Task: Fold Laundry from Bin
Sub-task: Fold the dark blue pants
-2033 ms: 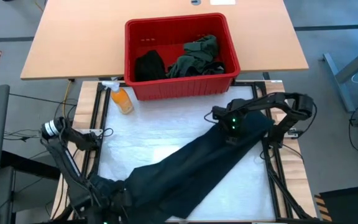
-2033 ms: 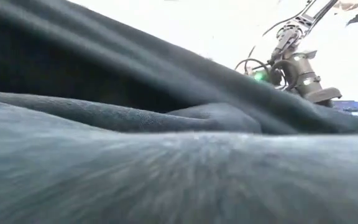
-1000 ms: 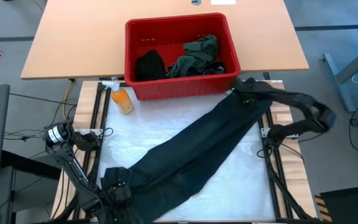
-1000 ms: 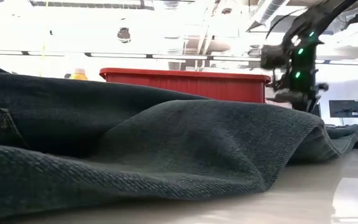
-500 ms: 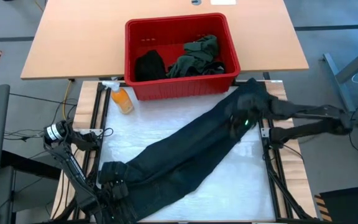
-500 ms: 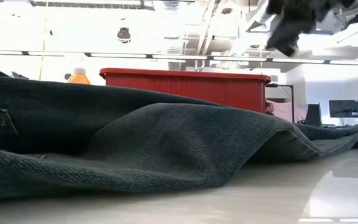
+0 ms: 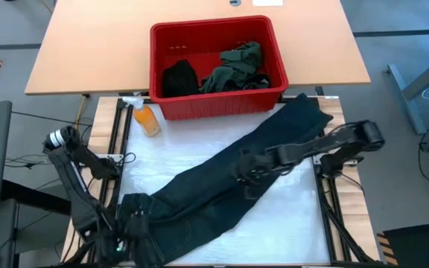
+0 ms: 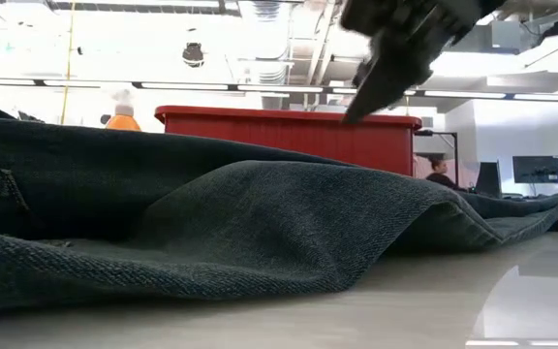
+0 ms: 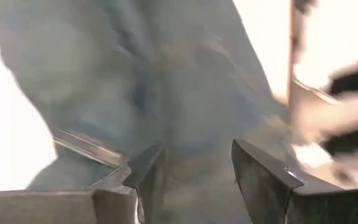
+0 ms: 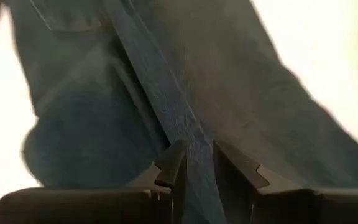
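Observation:
Charcoal-black trousers lie flat and slantwise on the white mat, waist end near left, leg ends far right; in the low view the trousers fill the foreground. My right gripper hovers above their middle, pointing down, fingers a narrow gap apart and clear of the cloth. My left gripper stands open above the waist end. The red bin at the far edge holds an olive-green piece and a black piece.
An orange spray bottle stands at the bin's near left corner. Metal frame rails run along the mat's left and right sides. A wooden table lies behind the bin. A person shows far off in the room.
My right gripper has left the far-right leg ends and swung toward the table's middle, over the trousers, turning as it went. My left gripper has risen above the waist end. The trousers lie still on the mat.

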Controlling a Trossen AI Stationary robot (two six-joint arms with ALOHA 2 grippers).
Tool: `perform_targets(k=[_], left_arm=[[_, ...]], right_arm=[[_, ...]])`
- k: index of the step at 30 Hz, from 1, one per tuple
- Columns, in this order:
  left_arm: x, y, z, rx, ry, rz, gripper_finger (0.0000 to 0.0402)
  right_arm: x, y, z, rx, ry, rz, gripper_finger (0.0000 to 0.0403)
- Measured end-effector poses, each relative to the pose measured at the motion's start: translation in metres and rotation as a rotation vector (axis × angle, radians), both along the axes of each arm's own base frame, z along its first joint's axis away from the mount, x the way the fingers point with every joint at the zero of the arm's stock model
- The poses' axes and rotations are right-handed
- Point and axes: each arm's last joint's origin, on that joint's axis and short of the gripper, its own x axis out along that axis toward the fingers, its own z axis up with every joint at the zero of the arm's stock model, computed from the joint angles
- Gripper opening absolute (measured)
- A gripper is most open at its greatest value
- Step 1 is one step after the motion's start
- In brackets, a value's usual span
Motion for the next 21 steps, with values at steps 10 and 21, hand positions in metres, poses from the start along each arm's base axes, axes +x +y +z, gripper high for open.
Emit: perform_targets(k=[10,21], left_arm=[[0.023,0.024,-0.026,0.17,0.106,-0.019,0.0169],[0.021,0.022,-0.063,0.228,0.261,-0.043,0.0177]], right_arm=[[0.032,0.001,-0.023,0.035,0.159,0.073,0.0108],[0.03,0.001,-0.026,-0.027,0.183,0.097,0.0108]])
